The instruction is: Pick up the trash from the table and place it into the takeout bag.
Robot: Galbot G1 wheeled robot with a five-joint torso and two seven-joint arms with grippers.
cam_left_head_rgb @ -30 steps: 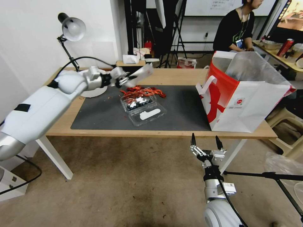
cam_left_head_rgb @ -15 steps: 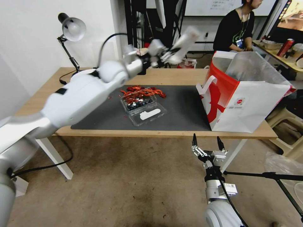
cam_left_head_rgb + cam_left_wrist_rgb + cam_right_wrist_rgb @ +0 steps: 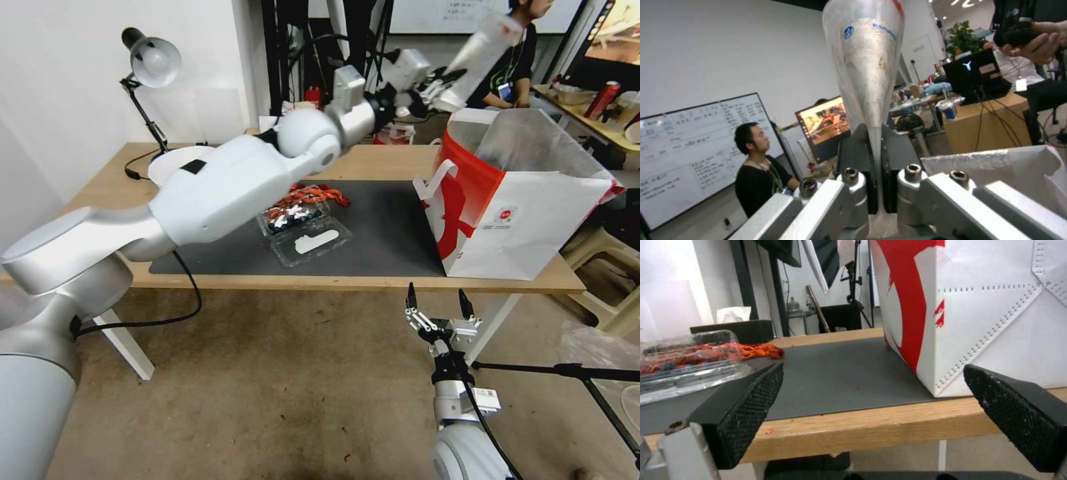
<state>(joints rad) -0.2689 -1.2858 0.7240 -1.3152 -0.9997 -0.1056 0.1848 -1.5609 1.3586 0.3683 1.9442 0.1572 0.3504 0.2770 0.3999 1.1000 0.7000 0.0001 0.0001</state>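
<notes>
1. The left gripper (image 3: 440,83) reaches out high over the table (image 3: 373,161), just beside the far left rim of the takeout bag (image 3: 533,220). Its fingers (image 3: 858,156) are pressed together on the thin pinched edge of a clear bag (image 3: 480,47), which stands up and away from the gripper. Pinching the flat seam probably makes sense because the rest is loose film that would slip or crumple.

2. In the left wrist view the clear bag (image 3: 865,60) widens above the grip and carries small blue print; what is inside it I cannot tell.

3. The takeout bag stands upright at the right end of the table, partly on the dark mat (image 3: 393,227), with its mouth wide open and the silver lining showing. That leaves a broad opening to drop things in from above, which would explain why the left arm carries its load so high.

4. The clear box (image 3: 303,230) and the red scraps (image 3: 313,195) lie on the mat near its middle, touching each other, well apart from the takeout bag.

5. The right gripper (image 3: 435,301) waits just off the front edge of the table, fingers spread wide and holding nothing, clear of the left arm's path.
</notes>
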